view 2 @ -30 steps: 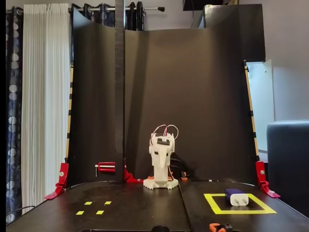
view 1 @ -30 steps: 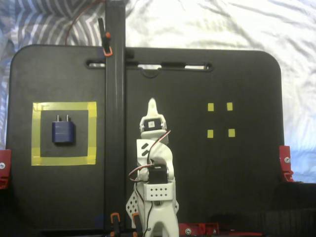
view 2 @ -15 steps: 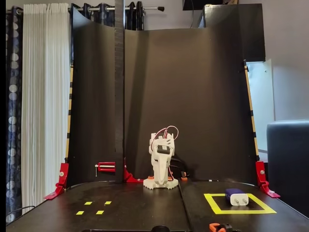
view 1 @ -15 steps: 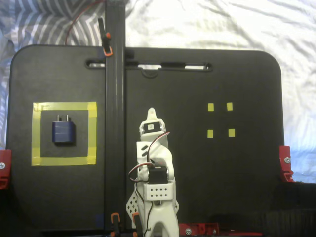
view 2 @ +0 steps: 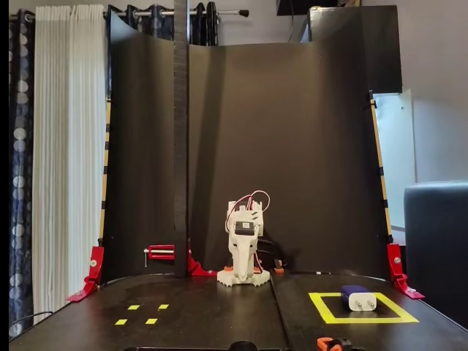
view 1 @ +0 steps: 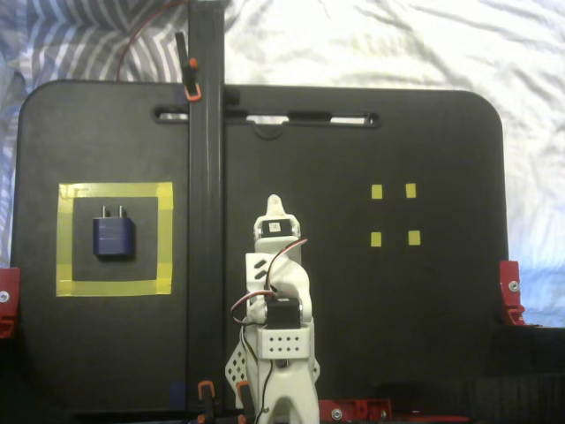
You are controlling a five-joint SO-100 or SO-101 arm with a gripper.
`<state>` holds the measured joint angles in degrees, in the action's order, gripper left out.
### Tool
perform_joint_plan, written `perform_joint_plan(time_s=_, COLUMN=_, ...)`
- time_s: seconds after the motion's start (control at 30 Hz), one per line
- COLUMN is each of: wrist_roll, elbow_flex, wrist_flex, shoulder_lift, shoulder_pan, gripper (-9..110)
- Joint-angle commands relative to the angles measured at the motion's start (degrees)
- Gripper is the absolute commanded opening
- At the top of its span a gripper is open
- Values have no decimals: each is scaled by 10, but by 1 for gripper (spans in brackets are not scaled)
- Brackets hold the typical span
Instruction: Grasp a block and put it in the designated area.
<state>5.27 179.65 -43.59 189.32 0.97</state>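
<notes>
The dark navy block [view 1: 114, 237] lies flat inside the designated area [view 1: 115, 191], a square of wide yellow tape at the board's left; its two silver prongs point toward the far edge. From the front, the block [view 2: 357, 298] rests within the tape square [view 2: 322, 307] at the right. My white arm is folded up over its base in the middle of the board. The gripper [view 1: 274, 204] is shut with nothing in it, well to the right of the block. In the front view the gripper [view 2: 242, 268] points down just in front of the base.
A flat black bar lies between the arm and the taped square. Several small yellow square markers [view 1: 394, 215] sit on the right half of the board, seen at front left as markers [view 2: 142, 314]. Red clamps [view 1: 509, 291] hold the board edges.
The arm has folded back toward its base, with the gripper tip drawing in and lowering. The block has stayed in the taped square.
</notes>
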Motion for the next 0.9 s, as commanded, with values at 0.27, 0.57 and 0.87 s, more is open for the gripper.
perform_joint_plan(time_s=0.27, wrist_roll=-6, elbow_flex=4, wrist_flex=1, shoulder_lift=4, shoulder_pan=-8, gripper=0)
perform_joint_plan(time_s=0.57, wrist_roll=-5, elbow_flex=4, wrist_flex=1, shoulder_lift=4, shoulder_pan=-7, gripper=0)
perform_joint_plan(time_s=0.87, wrist_roll=-5, elbow_flex=4, wrist_flex=1, shoulder_lift=4, shoulder_pan=-7, gripper=0)
